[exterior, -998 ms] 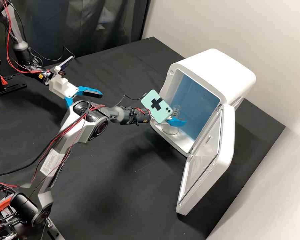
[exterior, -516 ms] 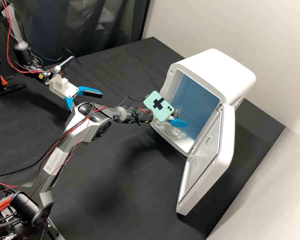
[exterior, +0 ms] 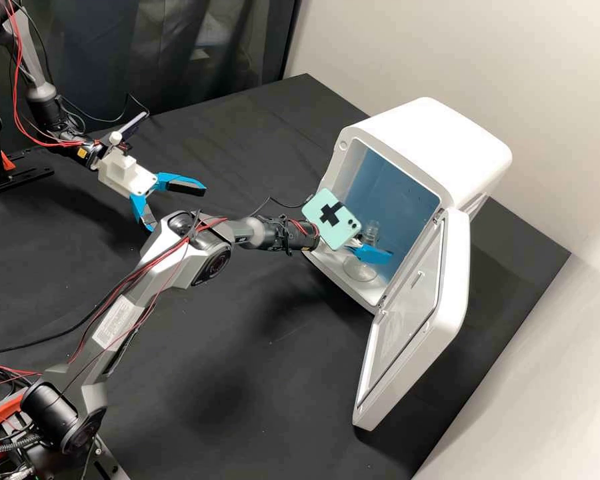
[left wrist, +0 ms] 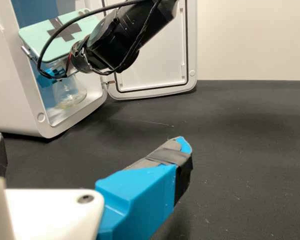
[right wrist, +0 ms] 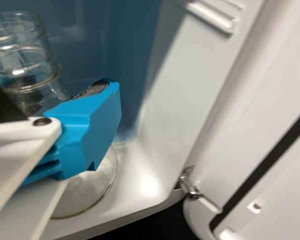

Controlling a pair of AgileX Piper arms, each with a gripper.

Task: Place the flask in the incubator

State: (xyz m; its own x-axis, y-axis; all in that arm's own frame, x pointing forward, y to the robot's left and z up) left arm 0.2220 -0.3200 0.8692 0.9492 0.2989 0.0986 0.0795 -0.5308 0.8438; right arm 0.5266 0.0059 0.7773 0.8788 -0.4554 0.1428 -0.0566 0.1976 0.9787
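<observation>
The right arm stretches across the black counter (exterior: 247,347), and its right hand (exterior: 370,251) is well inside the open mouth of the white incubator (exterior: 427,143). That hand is clamped on the clear flask (exterior: 361,268), its blue fingers (right wrist: 85,131) pressed against the glass just below the threaded neck. The flask stands upright, low in the blue-lined chamber, near the front of the floor on the side closest to the door hinge. Its round base sits right down at the white floor, but I can't tell whether it touches. A mint-green plate with a black cross (exterior: 331,218) rides on the wrist, just at the incubator's front rim.

The incubator door (exterior: 413,320) hangs wide open, swung out toward the camera in the high view, with its inner panel facing the arm.

Over at the far side of the counter, the left hand (exterior: 161,199) hangs above the black surface with its two blue fingers spread apart and nothing between them. It is well apart from the incubator. From its wrist view you look across the counter at the open chamber, with the flask behind the right arm's dark wrist.

Red and black cables (exterior: 113,293) run along the right arm's grey links.
</observation>
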